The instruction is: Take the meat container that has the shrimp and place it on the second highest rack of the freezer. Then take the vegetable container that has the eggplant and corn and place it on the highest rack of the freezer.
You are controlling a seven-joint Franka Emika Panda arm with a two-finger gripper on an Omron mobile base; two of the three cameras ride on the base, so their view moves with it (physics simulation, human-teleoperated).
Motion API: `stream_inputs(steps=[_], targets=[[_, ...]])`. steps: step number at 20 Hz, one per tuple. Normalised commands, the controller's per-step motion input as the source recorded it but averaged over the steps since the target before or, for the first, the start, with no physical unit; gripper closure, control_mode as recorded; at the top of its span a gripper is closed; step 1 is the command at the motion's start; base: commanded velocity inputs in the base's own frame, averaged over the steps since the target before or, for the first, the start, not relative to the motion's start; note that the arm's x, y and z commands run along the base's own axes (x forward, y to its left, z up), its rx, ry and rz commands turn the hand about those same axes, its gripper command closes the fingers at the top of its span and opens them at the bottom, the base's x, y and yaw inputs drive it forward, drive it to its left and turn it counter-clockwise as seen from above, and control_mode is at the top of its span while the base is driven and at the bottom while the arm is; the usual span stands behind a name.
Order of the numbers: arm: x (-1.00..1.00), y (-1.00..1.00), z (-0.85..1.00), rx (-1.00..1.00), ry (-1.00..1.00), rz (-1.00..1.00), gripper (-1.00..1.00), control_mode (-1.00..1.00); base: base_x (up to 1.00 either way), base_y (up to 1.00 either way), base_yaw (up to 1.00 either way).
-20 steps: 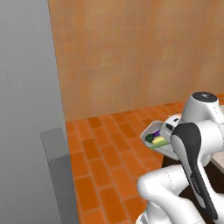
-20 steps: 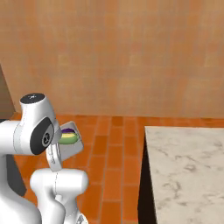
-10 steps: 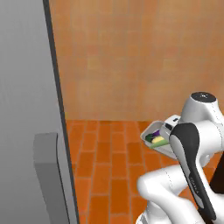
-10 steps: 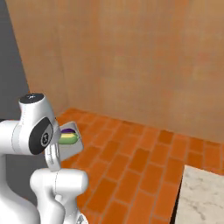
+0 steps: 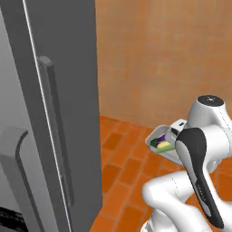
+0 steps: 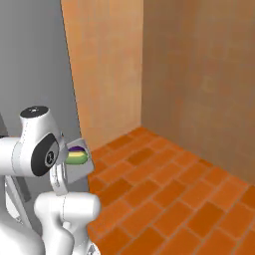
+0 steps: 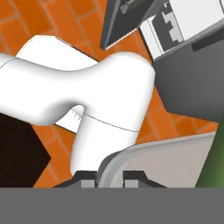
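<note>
The vegetable container [image 5: 162, 144] is a grey tray with a purple eggplant and yellow corn in it, held in the air in front of the arm's white shoulder. The same container [image 6: 77, 156] hangs beside the arm, tilted. My gripper [image 7: 110, 177] is shut on the container's grey rim [image 7: 166, 158], one dark fingertip on each side of the edge. The freezer's tall grey door [image 5: 63, 99] stands at the left, open, with a long vertical handle [image 5: 53, 131]. The meat container is out of view.
Orange brick floor [image 6: 169, 199] spreads ahead. Tan walls [image 6: 199, 74] meet in a corner beyond it. A second grey handle [image 5: 16, 176] sits low at the left. The grey appliance side [image 6: 32, 69] rises right behind the arm.
The whole picture has swung: the base turned, bringing the grey freezer door in at the left and taking the marble counter out. The container stays in my grip.
</note>
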Motion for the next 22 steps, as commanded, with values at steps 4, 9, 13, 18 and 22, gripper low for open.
stream_inputs(steps=[4, 9, 13, 18, 22], targets=[[0.00, 0.00, 0.00, 0.00, 0.00, 0.00, 1.00, 1.00, 0.29, -0.25, 0.73], [0.00, 0.00, 0.00, 0.00, 0.00, 0.00, 1.00, 1.00, 0.00, -0.10, 0.74], [0.00, 0.00, 0.00, 0.00, 0.00, 0.00, 1.00, 1.00, 0.00, -0.38, 0.67], [0.00, 0.00, 0.00, 0.00, 0.00, 0.00, 1.00, 1.00, 0.22, -0.50, 0.70], [0.00, 0.00, 0.00, 0.00, 0.00, 0.00, 1.00, 1.00, 0.32, -0.52, 0.69]])
